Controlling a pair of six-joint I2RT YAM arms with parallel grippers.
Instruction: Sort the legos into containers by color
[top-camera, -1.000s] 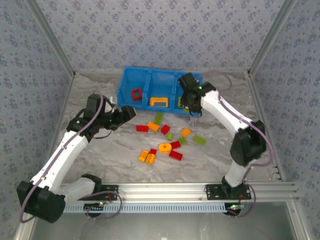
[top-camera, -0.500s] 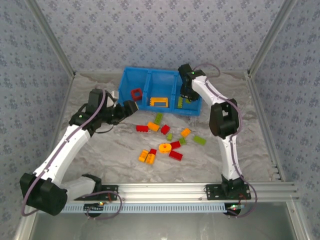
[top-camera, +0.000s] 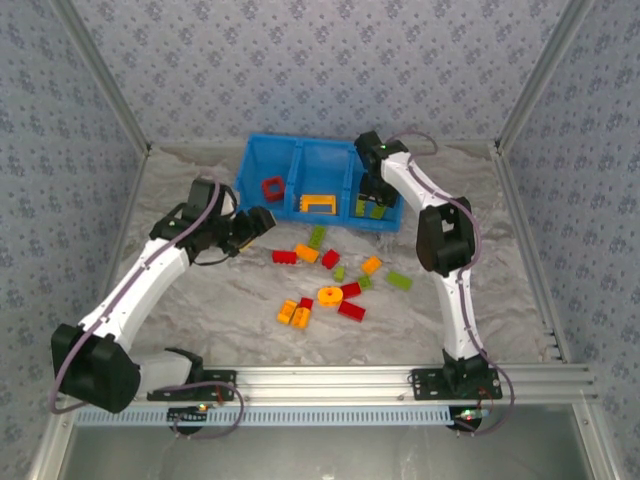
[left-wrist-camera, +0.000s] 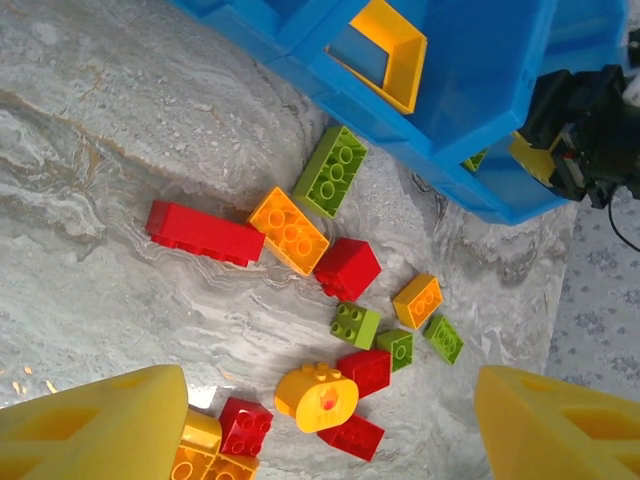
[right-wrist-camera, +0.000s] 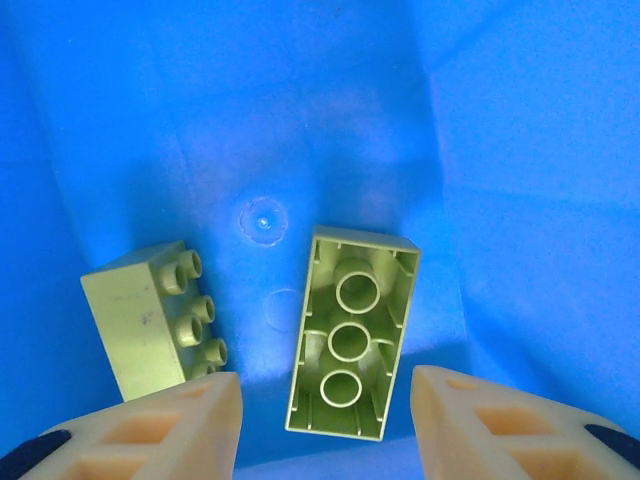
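Spread over the three-o'clock compartment (right-wrist-camera: 260, 130) of the bright blue plastic bin (top-camera: 246, 180), the right arm's fingers (right-wrist-camera: 160, 425) flank a lime green brick (right-wrist-camera: 352, 335) lying loose with its own colour; the left arm's fingers (left-wrist-camera: 100, 420) gape empty.

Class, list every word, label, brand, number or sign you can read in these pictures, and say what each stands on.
No readable text anywhere.
Studs of the green brick in the blue bin: any embossed mark is too small to read.
The wallpaper: a repeating pattern, not writing.
The small board on the front rail: too small to read.
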